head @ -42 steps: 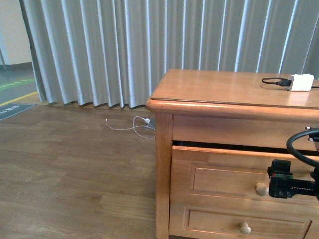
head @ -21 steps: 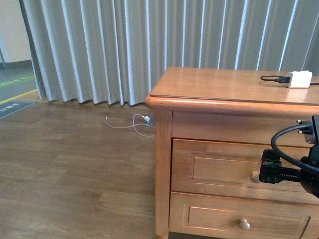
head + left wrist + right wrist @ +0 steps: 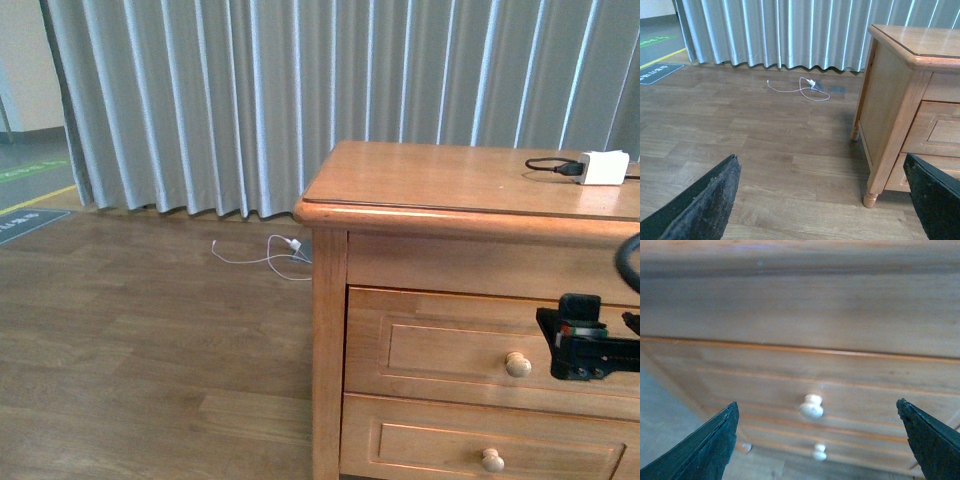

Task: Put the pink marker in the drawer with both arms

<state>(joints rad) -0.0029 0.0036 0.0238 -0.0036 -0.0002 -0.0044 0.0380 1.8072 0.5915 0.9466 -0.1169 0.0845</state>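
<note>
The drawer [image 3: 450, 345] is the upper one of the wooden cabinet and sits flush with the front, its round pale knob [image 3: 518, 365] showing. My right gripper [image 3: 572, 345] hovers just right of that knob, open, nothing between its fingers. In the right wrist view the drawer [image 3: 850, 375] fills the frame, with the knob [image 3: 811, 406] between the spread fingers [image 3: 710, 450] and apart from them. My left gripper [image 3: 820, 210] hangs open over the wooden floor, left of the cabinet. The pink marker is out of view.
A similar lower drawer [image 3: 440, 445] with its own knob [image 3: 492, 460] lies below. A white charger [image 3: 605, 167] with a black cable rests on the cabinet top [image 3: 440, 180]. A white cable [image 3: 270, 252] lies on the floor by the grey curtain [image 3: 250, 100].
One second ago the upper drawer stood slightly out with a dark gap above it; it then went flush. My right gripper has since drawn back to the right of the knob.
</note>
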